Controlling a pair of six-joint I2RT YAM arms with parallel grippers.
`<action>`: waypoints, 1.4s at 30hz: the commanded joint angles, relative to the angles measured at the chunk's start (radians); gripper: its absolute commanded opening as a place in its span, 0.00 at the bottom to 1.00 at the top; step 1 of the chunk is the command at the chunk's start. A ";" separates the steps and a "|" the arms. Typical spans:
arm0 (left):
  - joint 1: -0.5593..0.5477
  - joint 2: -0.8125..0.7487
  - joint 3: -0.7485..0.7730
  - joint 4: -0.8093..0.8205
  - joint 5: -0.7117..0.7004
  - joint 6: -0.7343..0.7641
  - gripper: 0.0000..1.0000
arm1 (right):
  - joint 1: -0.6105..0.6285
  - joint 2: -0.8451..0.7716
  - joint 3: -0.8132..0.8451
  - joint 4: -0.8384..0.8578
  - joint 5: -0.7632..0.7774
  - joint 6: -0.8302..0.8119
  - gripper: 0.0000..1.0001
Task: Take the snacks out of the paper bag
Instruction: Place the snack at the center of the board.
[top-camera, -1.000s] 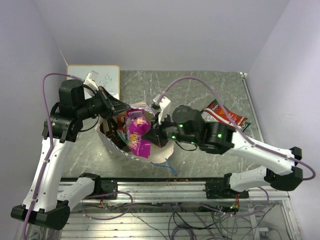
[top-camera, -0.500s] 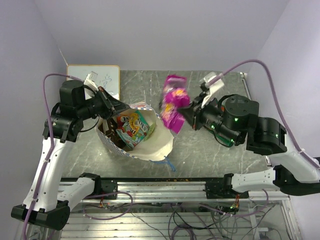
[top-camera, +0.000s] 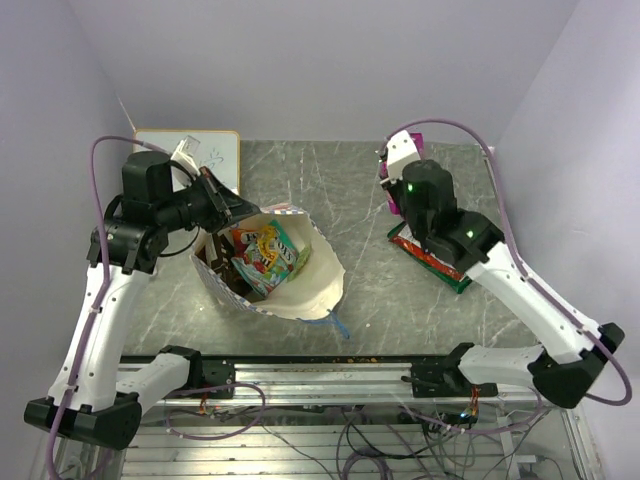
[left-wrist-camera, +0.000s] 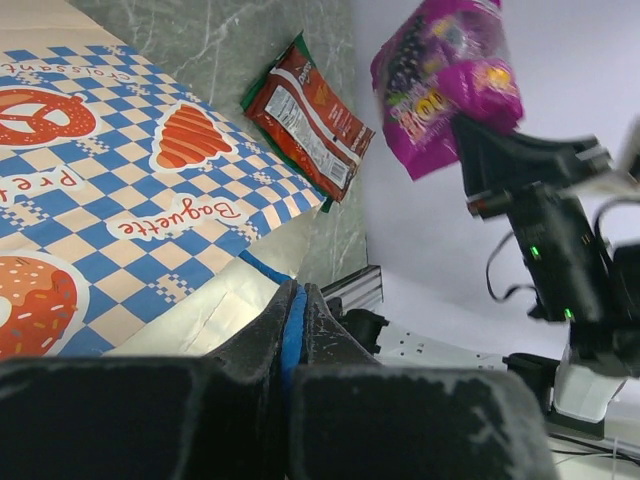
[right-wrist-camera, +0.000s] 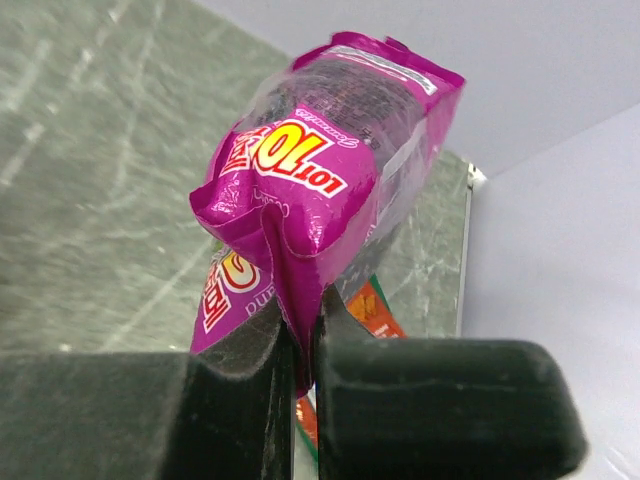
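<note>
Over on the right, purple packet (right-wrist-camera: 320, 180) up off the table, sticking out from the right gripper (right-wrist-camera: 300, 335), fingers squeezed flat onto the crimped bottom seam, no gap between them, foil creased at the pinch. Bright yellow and white lettering facing the wrist camera. From above, mostly hidden under the right wrist, just slivers of purple peeking out at the far right of the table (top-camera: 300, 170), well apart from the paper bag (top-camera: 320, 280). Right beneath that arm, lying flat on the grey marbled top: orange-red packet (left-wrist-camera: 308, 118), green-edged, label side up, already out of the bag. Over on the left, left gripper (left-wrist-camera: 292, 300) clamped down tight on the bag's rim at its far-left side, a sliver of blue caught between the pads, jaws pressed together with only that thin edge between. Bag mouth gaping wide to the overhead camera, cream inside; blue-and-white checkered band with pretzel and baguette drawings filling the left wrist view. Inside, not yet out: teal-green packet (top-camera: 265, 250) with colourful print, leaning against the bag's wall, and something dark brown beside it on the left, too shadowed to name. Blue cord handle (top-camera: 338, 325) trailing onto the table at the bag's near edge. Small whiteboard (top-camera: 218, 152) in the far left corner, just behind the left arm.
</note>
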 joint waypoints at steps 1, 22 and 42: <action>-0.007 0.021 0.054 -0.013 0.029 0.059 0.07 | -0.196 0.046 -0.024 -0.013 -0.254 -0.139 0.00; -0.015 0.068 0.033 0.035 0.104 0.134 0.07 | -0.566 0.134 -0.315 -0.034 0.032 -0.497 0.00; -0.018 0.057 0.040 0.010 0.093 0.141 0.07 | -0.537 -0.006 -0.753 0.135 -0.242 -0.560 0.10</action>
